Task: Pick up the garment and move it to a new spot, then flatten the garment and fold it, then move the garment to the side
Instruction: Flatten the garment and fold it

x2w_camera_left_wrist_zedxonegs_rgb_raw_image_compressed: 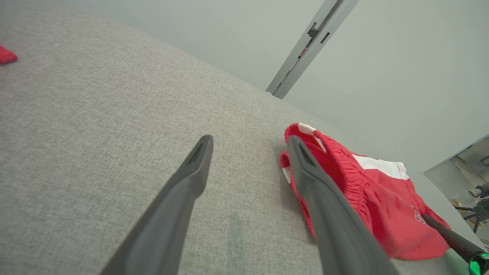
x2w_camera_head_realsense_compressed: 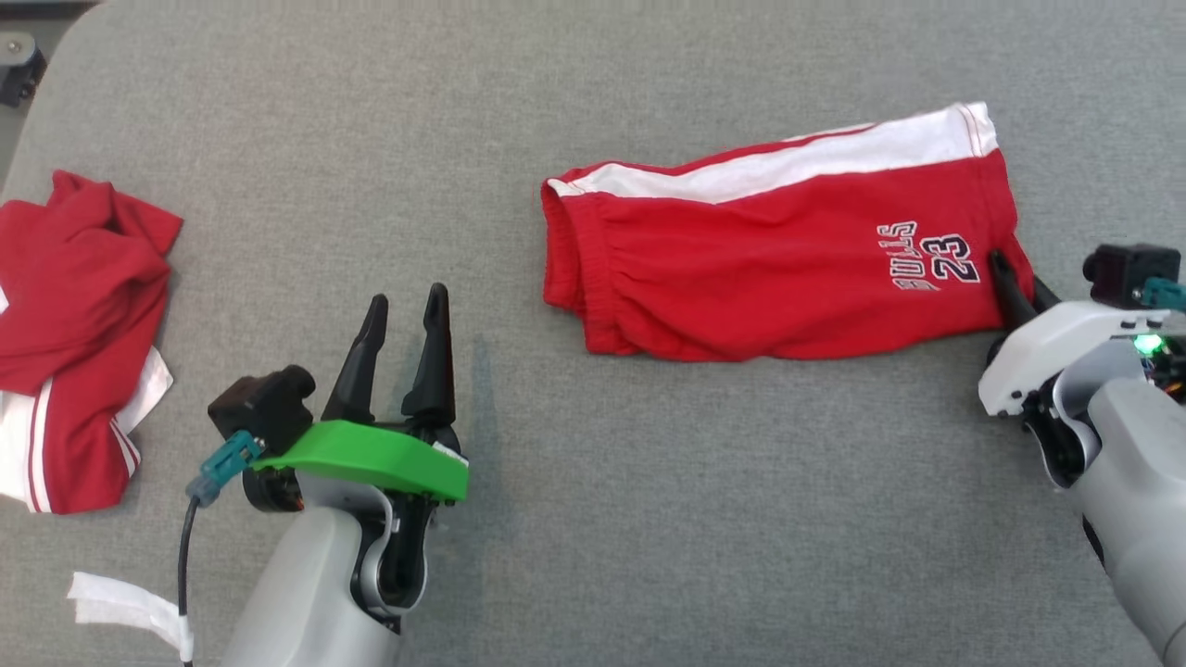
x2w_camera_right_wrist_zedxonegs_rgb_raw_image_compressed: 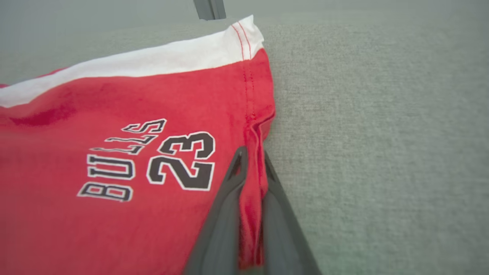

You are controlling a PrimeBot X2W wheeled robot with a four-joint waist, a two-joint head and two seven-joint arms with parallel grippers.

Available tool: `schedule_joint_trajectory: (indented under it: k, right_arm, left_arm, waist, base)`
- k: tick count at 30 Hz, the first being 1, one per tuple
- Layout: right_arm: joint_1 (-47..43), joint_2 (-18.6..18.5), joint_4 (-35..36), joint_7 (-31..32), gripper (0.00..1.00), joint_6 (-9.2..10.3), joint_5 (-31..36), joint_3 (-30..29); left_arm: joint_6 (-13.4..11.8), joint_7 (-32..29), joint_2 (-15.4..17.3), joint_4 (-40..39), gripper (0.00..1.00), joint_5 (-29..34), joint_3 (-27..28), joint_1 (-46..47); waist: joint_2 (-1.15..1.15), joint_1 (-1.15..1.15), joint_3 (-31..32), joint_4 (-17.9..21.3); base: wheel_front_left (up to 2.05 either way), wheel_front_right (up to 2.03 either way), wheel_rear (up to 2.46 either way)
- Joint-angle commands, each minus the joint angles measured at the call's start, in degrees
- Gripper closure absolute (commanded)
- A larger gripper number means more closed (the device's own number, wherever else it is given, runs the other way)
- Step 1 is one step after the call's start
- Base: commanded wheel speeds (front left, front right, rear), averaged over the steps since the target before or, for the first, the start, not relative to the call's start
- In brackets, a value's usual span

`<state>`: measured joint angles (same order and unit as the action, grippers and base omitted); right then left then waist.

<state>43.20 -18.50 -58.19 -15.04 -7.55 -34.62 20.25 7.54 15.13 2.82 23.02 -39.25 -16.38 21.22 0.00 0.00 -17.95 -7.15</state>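
Observation:
The garment (x2w_camera_head_realsense_compressed: 778,250) is a pair of red shorts with a white side stripe and "BULLS 23" print, lying folded lengthwise on the grey cloth surface. My right gripper (x2w_camera_head_realsense_compressed: 1015,287) is shut on the hem at its lower right corner; in the right wrist view a ridge of red fabric (x2w_camera_right_wrist_zedxonegs_rgb_raw_image_compressed: 252,198) is pinched between the two fingers, right gripper (x2w_camera_right_wrist_zedxonegs_rgb_raw_image_compressed: 253,156). My left gripper (x2w_camera_head_realsense_compressed: 408,310) stands open, left of the shorts' waistband, holding nothing. In the left wrist view the left gripper (x2w_camera_left_wrist_zedxonegs_rgb_raw_image_compressed: 250,143) frames bare cloth, with the garment (x2w_camera_left_wrist_zedxonegs_rgb_raw_image_compressed: 366,191) to its right.
A second red and white garment (x2w_camera_head_realsense_compressed: 74,333) lies crumpled at the left edge. A white paper strip (x2w_camera_head_realsense_compressed: 120,602) sits at the lower left. The grey surface (x2w_camera_head_realsense_compressed: 649,519) stretches wide around the shorts. A grey post (x2w_camera_left_wrist_zedxonegs_rgb_raw_image_compressed: 305,49) stands beyond the surface's far edge.

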Motion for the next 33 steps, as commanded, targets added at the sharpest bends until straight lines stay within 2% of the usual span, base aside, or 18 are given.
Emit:
schedule_joint_trajectory:
  k: [1, 13, 22, 28, 33]
  right_arm:
    - [-2.6, -0.6, 1.0, -0.1, 1.0, 0.12, -0.9, -1.2]
    - [-16.1, 0.5, 7.5, -0.2, 1.0, 0.11, -0.1, -9.8]
    - [-18.3, 1.8, 10.0, -0.2, 1.0, 0.11, 3.7, -13.8]
    - [-13.5, 4.6, 16.0, -0.2, 1.0, 0.11, 6.7, -10.3]
    - [-7.6, 8.7, 17.7, -0.1, 1.0, 0.1, 7.5, -2.8]
  left_arm:
    - [-0.1, 0.0, 0.2, 0.3, 0.0, -0.1, 0.5, -1.6]
    - [-0.1, 0.0, 0.2, 0.8, 0.0, 0.1, 0.8, -8.1]
    - [-0.1, 0.0, 0.2, 0.8, 0.0, -0.3, 0.1, -10.0]
    - [-0.1, 0.0, 0.2, 0.7, 0.0, -0.6, -0.5, -9.8]
    - [-0.1, 0.0, 0.2, 0.7, 0.0, -1.2, -1.1, -9.0]
  waist:
    - [0.0, 0.0, 3.3, 1.8]
    - [0.0, 0.0, 10.2, 3.1]
    - [0.0, 0.0, 12.0, 2.4]
    - [0.0, 0.0, 11.6, 1.0]
    - [0.0, 0.0, 11.1, -1.7]
  base:
    - [0.0, 0.0, 0.0]
    - [0.0, 0.0, 0.0]
    - [0.0, 0.0, 0.0]
    - [0.0, 0.0, 0.0]
    - [0.0, 0.0, 0.0]
